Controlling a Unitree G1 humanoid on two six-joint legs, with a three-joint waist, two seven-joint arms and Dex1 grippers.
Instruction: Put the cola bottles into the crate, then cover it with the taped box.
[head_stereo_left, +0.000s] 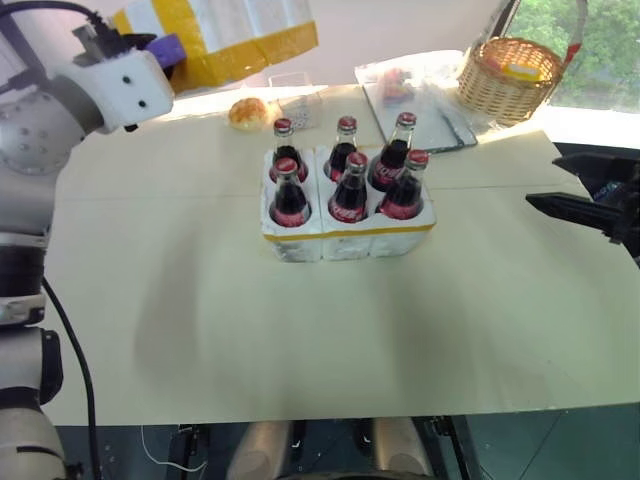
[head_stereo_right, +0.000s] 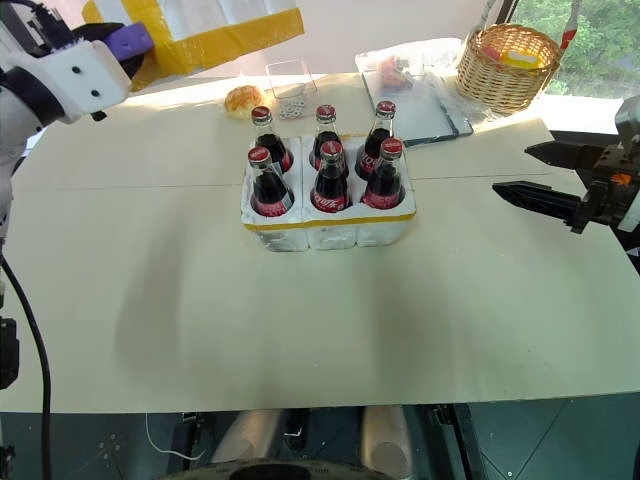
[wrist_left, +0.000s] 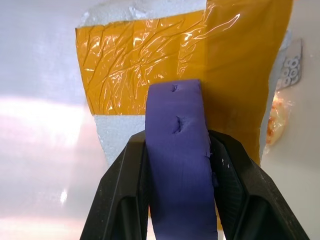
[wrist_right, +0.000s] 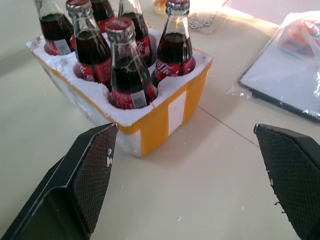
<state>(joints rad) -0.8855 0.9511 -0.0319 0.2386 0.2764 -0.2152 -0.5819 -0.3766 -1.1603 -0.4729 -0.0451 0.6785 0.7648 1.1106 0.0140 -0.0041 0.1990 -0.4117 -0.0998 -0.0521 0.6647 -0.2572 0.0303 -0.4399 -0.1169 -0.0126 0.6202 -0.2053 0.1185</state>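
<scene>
Several cola bottles (head_stereo_left: 348, 190) with red caps stand upright in the wells of the crate (head_stereo_left: 350, 238), a low white foam tray with a yellow band, at the middle of the table. The taped box (head_stereo_left: 225, 30), white foam crossed by yellow tape, hangs tilted over the table's far left corner. My left gripper (wrist_left: 178, 137) is shut on a purple strap (wrist_left: 177, 165) fixed to that box. At the table's right side, level with the crate, my right gripper (wrist_right: 185, 129) stands wide open and empty, pointing at the crate.
A wicker basket (head_stereo_left: 510, 75) sits at the far right corner. A flat dark tray in clear plastic (head_stereo_left: 425, 105), a small clear container (head_stereo_left: 298, 100) and a bagged bread roll (head_stereo_left: 250, 112) lie behind the crate. The beige table (head_stereo_left: 300, 340) ends near me.
</scene>
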